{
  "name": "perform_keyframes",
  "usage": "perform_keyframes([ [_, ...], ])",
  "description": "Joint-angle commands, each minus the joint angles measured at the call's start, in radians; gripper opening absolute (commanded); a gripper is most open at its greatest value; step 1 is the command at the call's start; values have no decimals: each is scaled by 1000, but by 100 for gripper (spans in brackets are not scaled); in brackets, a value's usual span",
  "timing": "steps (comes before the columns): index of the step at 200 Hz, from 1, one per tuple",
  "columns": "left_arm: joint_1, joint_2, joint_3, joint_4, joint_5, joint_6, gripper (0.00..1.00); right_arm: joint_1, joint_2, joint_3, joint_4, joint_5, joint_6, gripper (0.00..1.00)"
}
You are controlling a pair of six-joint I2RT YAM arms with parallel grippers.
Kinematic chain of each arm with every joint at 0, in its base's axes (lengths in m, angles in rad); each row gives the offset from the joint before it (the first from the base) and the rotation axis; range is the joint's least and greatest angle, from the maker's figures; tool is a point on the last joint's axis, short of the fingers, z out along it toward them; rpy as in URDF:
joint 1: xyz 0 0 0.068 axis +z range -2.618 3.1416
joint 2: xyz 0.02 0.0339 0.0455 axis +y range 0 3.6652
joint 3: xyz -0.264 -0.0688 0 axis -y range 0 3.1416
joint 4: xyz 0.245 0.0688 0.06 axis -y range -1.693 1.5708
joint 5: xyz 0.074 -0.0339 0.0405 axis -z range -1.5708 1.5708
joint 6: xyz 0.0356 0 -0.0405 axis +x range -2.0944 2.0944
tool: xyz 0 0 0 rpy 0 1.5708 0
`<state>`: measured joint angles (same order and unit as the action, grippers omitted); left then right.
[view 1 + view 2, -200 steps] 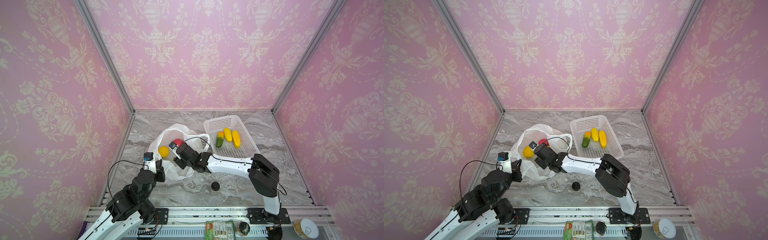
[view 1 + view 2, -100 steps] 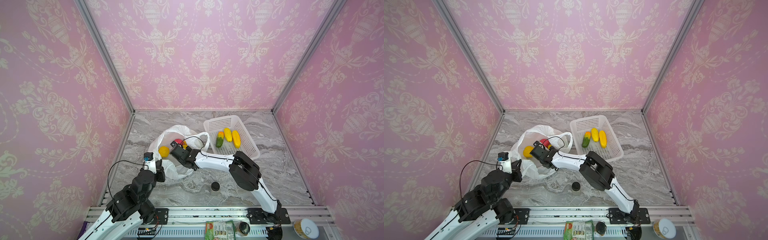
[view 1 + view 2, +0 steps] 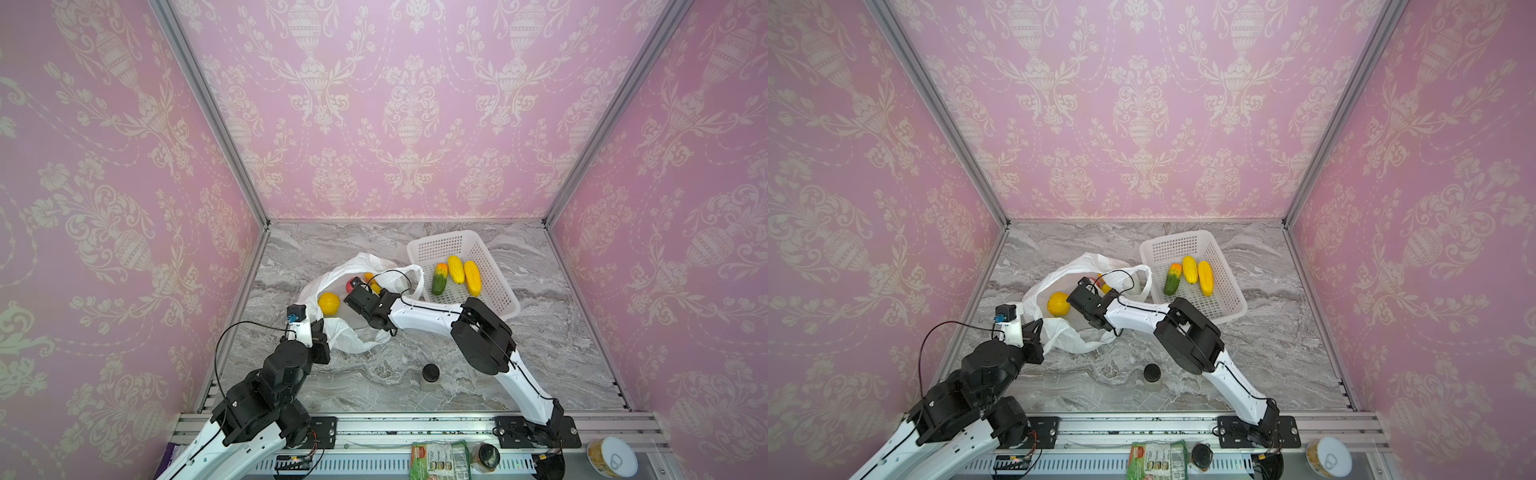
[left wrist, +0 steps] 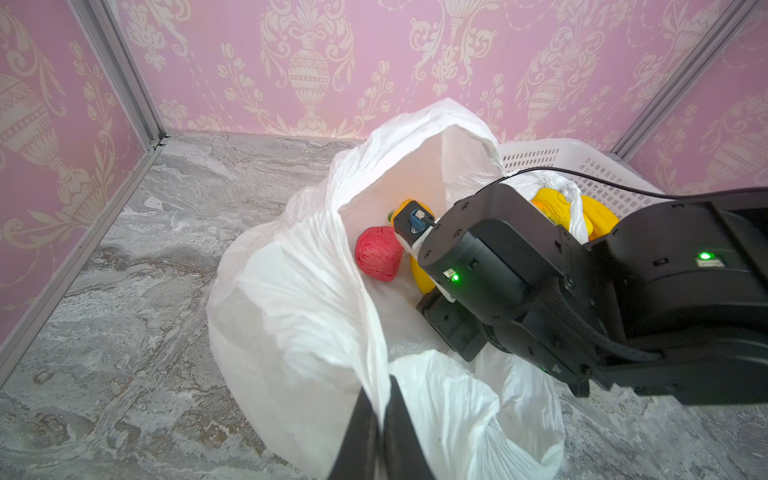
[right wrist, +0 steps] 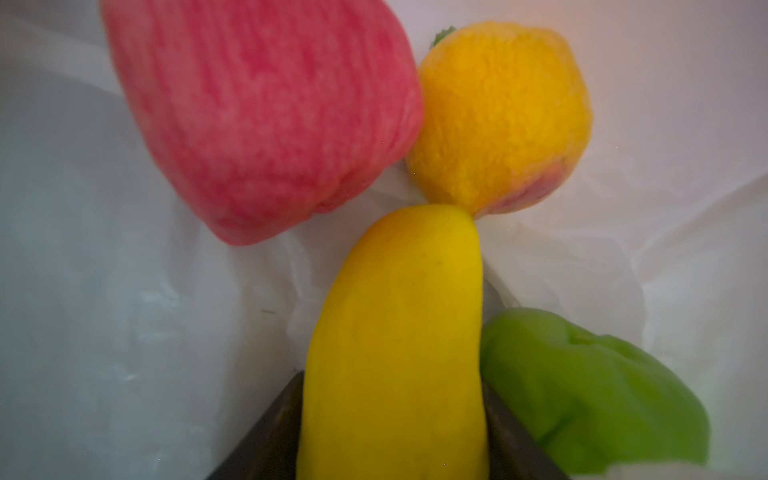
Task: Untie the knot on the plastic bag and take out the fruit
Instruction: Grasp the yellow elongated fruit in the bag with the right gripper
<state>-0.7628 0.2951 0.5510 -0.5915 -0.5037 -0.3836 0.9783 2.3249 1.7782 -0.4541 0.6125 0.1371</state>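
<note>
Clamped on the rim of the thin, crinkly white plastic bag [image 4: 291, 311], the left gripper [image 4: 378, 386] props its untied mouth open so the right gripper [image 5: 392, 378], deep inside, can straddle a glossy yellow elongated toy fruit [image 5: 399, 299], whether squeezing it or not being unclear.

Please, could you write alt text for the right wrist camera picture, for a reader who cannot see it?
Close-up inside a white plastic bag: a long yellow fruit lies between the dark fingers of the right end effector, though a firm grip cannot be confirmed. A red-pink fruit, an orange-yellow fruit and a lumpy green fruit lie close around it.
</note>
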Motion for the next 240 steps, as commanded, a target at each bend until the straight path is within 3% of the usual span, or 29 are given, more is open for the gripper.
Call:
perform_keyframes([
  [1, -3, -4, -10, -6, 4, -8, 9, -16, 60, 28, -57, -38, 37, 59],
  [66, -3, -5, -12, -5, 4, -8, 9, -16, -33, -33, 9, -152, 31, 40],
  [109, -3, 5, -9, -2, -7, -4, 9, 3, -234, -197, 157, -202, 9, 34],
  [130, -3, 5, -10, -4, -2, -6, 9, 5, -355, -316, 272, -289, 6, 30],
  [170, -3, 4, -9, -4, -8, -5, 10, 6, -562, -532, 484, -450, 12, 30],
  [210, -4, 6, -14, -1, 10, -6, 9, 6, -639, -626, 574, -546, 20, 26],
  [240, -3, 20, -11, 1, 10, -1, 1, 6, -711, -704, 657, -628, 16, 25],
])
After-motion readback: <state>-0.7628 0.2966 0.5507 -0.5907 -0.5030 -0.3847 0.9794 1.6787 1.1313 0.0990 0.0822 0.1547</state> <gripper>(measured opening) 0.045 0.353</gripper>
